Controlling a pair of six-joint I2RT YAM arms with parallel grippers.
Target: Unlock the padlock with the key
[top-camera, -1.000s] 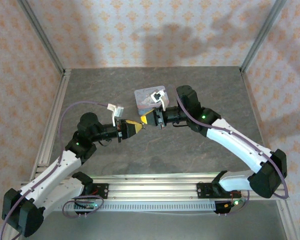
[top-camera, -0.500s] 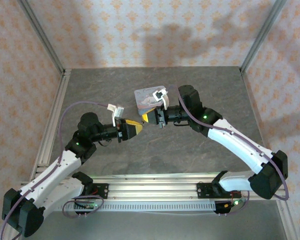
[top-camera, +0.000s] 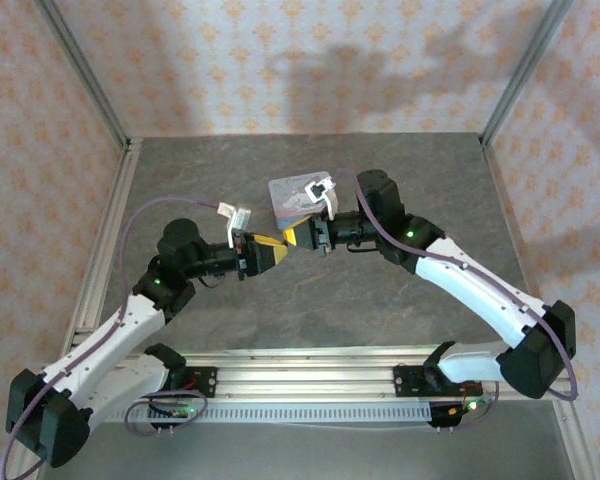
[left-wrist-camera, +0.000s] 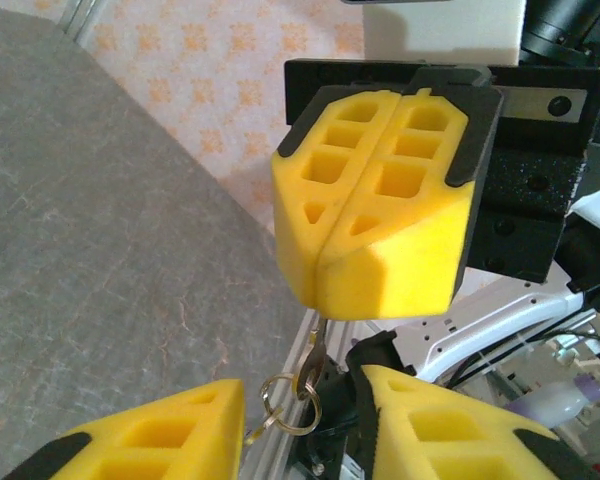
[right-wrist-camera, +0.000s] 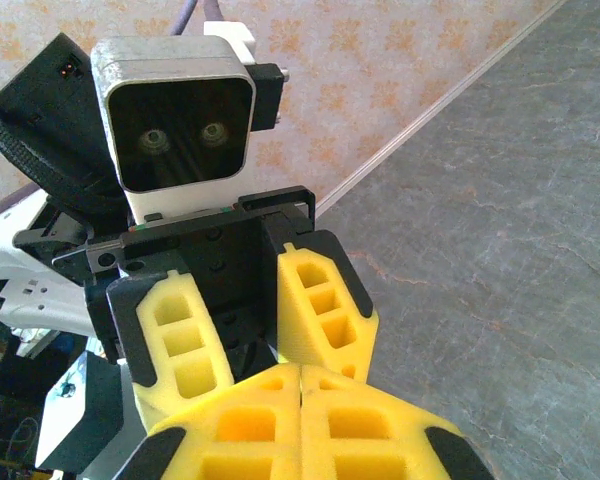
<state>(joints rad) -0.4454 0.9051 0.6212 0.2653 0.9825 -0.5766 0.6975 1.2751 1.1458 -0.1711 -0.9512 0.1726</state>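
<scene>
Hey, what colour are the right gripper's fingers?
Bright yellow fingers with black backing, clearest in the left wrist view.

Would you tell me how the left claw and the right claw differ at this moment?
The left claw has its fingers apart; the right claw has its fingers pressed together. The right claw pinches a thin key with rings hanging below it; the left claw grips nothing that I can tell. Both have yellow fingers and face each other.

Grey marbled surface (top-camera: 410, 175) is lying mostly bare btw patterned walls (top-camera: 310, 60). Pastel tin (top-camera: 286, 197) w/ picture lid is sitting flat on it, approx centre, a bit toward far side. Alu rail (top-camera: 300, 362) is running along near edge.
</scene>
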